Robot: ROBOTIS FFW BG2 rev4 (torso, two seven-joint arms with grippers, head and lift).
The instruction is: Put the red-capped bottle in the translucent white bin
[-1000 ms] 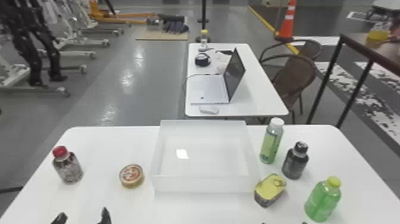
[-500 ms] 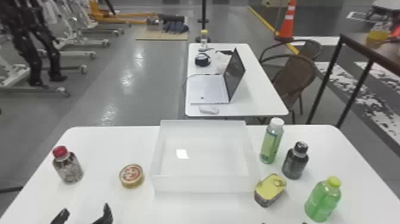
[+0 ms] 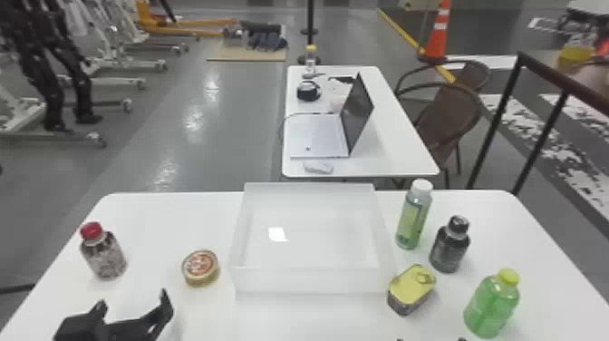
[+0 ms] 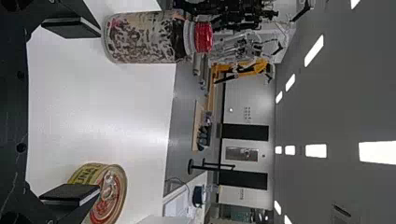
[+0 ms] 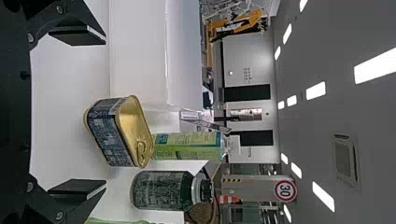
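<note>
Taking the translucent white bin (image 3: 312, 280) as the dial's centre and twelve as straight away from the robot, the red-capped bottle (image 3: 103, 254) stands upright on the white table (image 3: 176, 213) at nine o'clock, outside the bin and well apart from it. The round tin (image 3: 200, 267) lies between them, nearer the bin, a little below nine. The left claw (image 3: 133, 303) is at eight o'clock, its two fingers spread wide; from it, the bottle sits toward eleven. The right claw (image 3: 430, 339) is at five o'clock, mostly below the head view's bottom edge, and its fingers are likewise apart. The yellow-topped tin (image 3: 411, 290) is at four, right beside the bin. The white-capped bottle (image 3: 413, 217) stands between two and three, the dark bottle (image 3: 450, 247) at three, and the yellow-capped green bottle (image 3: 491, 306) farther out toward four.
</note>
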